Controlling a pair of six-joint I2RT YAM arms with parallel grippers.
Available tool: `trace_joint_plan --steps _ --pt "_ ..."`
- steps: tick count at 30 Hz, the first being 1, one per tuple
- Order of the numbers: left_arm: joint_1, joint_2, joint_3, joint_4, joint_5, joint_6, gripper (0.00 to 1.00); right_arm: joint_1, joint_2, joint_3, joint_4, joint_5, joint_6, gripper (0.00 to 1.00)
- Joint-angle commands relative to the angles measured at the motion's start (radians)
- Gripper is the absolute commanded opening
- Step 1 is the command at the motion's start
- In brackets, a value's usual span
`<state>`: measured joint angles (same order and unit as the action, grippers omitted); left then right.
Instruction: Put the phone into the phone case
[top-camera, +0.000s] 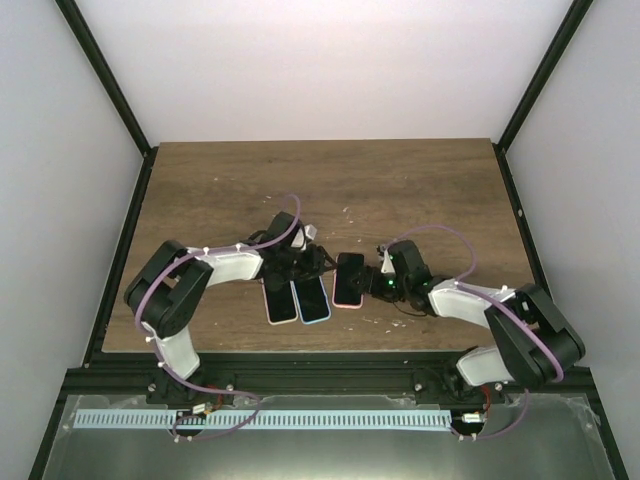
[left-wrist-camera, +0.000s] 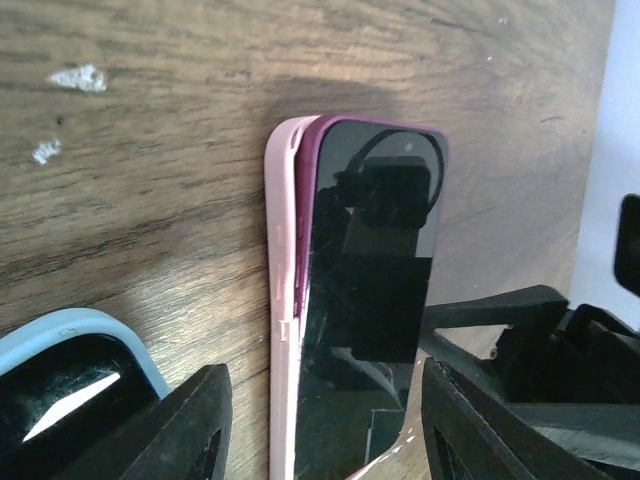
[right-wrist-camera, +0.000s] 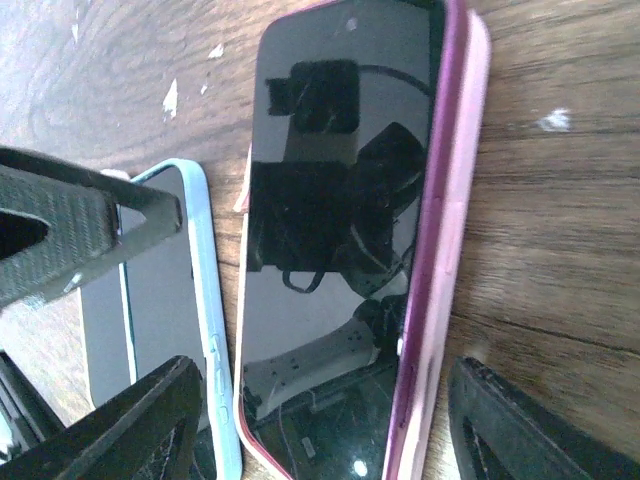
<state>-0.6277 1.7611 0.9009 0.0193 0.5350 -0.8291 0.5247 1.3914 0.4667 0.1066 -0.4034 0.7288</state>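
We see the dark-screened magenta phone (left-wrist-camera: 370, 270) lying face up in the pale pink phone case (left-wrist-camera: 283, 300) on the brown wooden table (top-camera: 400, 190). Its magenta side shows along one case wall. Our left gripper (left-wrist-camera: 325, 425) and right gripper (right-wrist-camera: 320, 430) both stand with fingers apart, at its opposite sides. A light blue-cased phone (right-wrist-camera: 160, 300) lies just beside.

Soft, even light from above fills the overhead view, leaving the table (top-camera: 400, 190) with only faint shadows. The wrist views are sharp at centre. The phone (right-wrist-camera: 340, 230) has dark glass mirroring the camera, and a soft shadow lies beyond its far end.
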Motion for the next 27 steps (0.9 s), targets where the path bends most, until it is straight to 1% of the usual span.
trace_joint_plan --steps 1,5,11,15,20,24,27 --pt "-0.006 0.037 -0.002 0.016 0.041 0.026 0.54 0.005 -0.041 -0.039 0.051 0.082 0.115 0.69" --pt "-0.006 0.082 0.014 0.024 0.052 0.042 0.54 0.004 -0.001 -0.053 0.11 0.103 0.149 0.7" --pt "-0.005 0.133 0.046 0.007 0.062 0.059 0.52 0.006 0.08 -0.032 0.203 0.057 0.166 0.71" --pt "-0.004 0.135 0.052 -0.011 0.066 0.075 0.47 0.005 0.1 -0.039 0.309 0.005 0.211 0.71" --pt "-0.002 0.135 0.044 -0.019 0.068 0.085 0.39 0.005 0.096 -0.064 0.496 -0.082 0.287 0.71" --pt "0.005 0.127 0.026 -0.012 0.073 0.085 0.33 0.005 0.093 -0.077 0.574 -0.133 0.338 0.71" --pt "0.021 0.107 0.012 0.0 0.086 0.079 0.32 0.002 0.082 -0.088 0.576 -0.138 0.37 0.72"
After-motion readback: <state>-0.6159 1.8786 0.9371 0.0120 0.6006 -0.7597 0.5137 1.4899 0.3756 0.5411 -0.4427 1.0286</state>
